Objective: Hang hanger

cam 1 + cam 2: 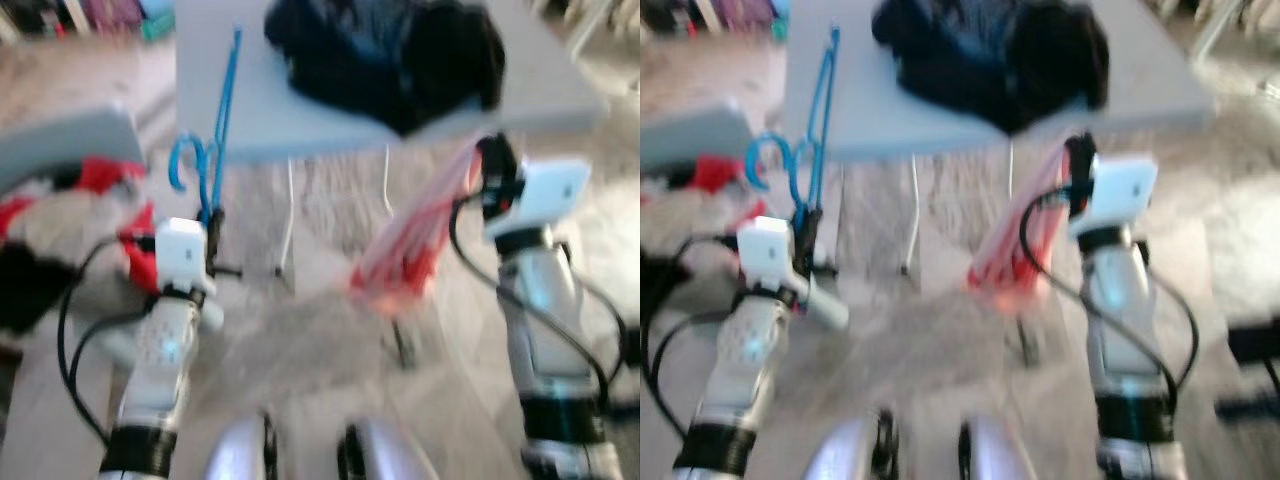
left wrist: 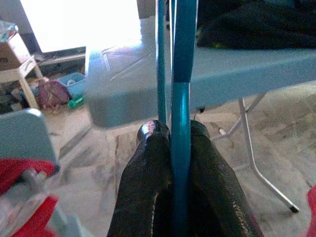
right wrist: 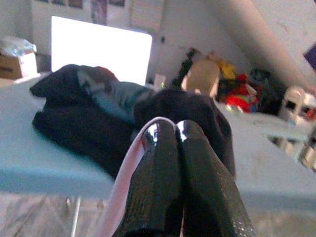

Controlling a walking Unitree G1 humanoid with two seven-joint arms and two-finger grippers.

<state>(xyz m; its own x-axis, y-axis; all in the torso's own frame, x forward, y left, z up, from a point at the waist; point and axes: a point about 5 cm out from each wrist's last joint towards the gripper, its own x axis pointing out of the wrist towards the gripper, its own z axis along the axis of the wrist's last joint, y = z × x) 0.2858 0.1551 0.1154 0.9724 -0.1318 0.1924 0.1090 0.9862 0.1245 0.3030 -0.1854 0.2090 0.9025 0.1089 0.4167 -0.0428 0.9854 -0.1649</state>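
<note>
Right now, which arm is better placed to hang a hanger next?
Probably the left. The left claw grips the blue hanger upright, hook free beside it. The right claw holds pink hangers slanting downward. No rail is visible.

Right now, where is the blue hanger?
The blue hanger is on the robot's left, clamped in the left end effector, standing up against the near edge of the grey table.

A lived-in room of a home, cluttered; a folding grey surface (image 1: pixel 250 110) on thin metal legs carries a heap of dark clothes (image 1: pixel 390 55); more laundry, red and white (image 1: pixel 60 220), lies piled to one side; cardboard boxes (image 2: pixel 12 49), bags and toys (image 3: pixel 237 94) crowd the far wall beneath a bright window (image 3: pixel 98 47); worn pale flooring (image 1: pixel 320 330) underfoot.
</note>
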